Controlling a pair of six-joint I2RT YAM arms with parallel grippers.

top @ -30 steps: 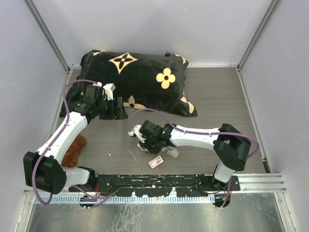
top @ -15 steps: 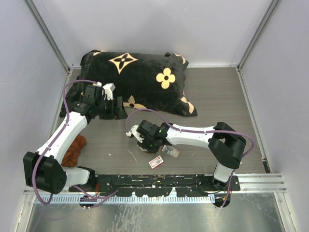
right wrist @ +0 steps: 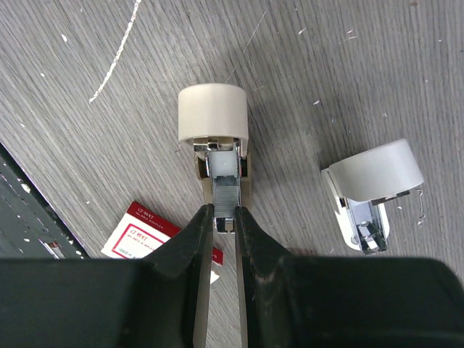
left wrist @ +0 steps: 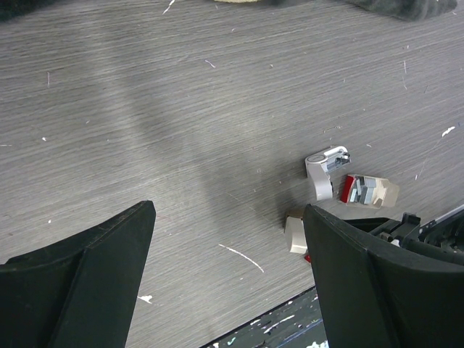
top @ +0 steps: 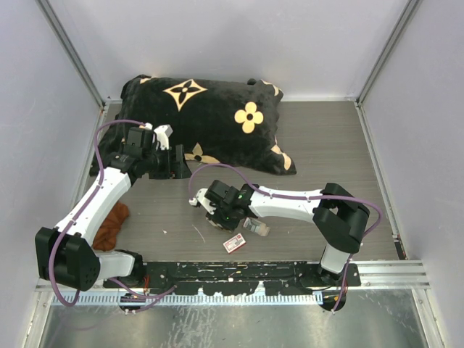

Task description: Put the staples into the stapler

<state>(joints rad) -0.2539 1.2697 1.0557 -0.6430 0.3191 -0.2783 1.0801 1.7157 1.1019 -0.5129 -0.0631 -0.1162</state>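
Observation:
In the right wrist view my right gripper (right wrist: 225, 219) is shut on a silvery staple strip (right wrist: 225, 194). The strip lies in the open metal channel of a small beige stapler (right wrist: 212, 119) that rests on the table. The red-and-white staple box (right wrist: 143, 232) lies flat just left of the fingers. A second beige and metal stapler part (right wrist: 373, 185) lies to the right. In the top view the right gripper (top: 215, 217) is low over the table, with the box (top: 233, 243) beside it. My left gripper (top: 177, 165) is open and empty at the pillow's front edge.
A large black pillow (top: 210, 119) with tan flower marks fills the back left. A brown cloth (top: 112, 225) lies by the left arm. The table's black front rail (top: 232, 272) runs just below the box. The left wrist view shows small beige and grey parts (left wrist: 324, 172) on the table.
The right arm has shifted a little to the left over the stapler, with most of the shift early on. The left arm has not moved.

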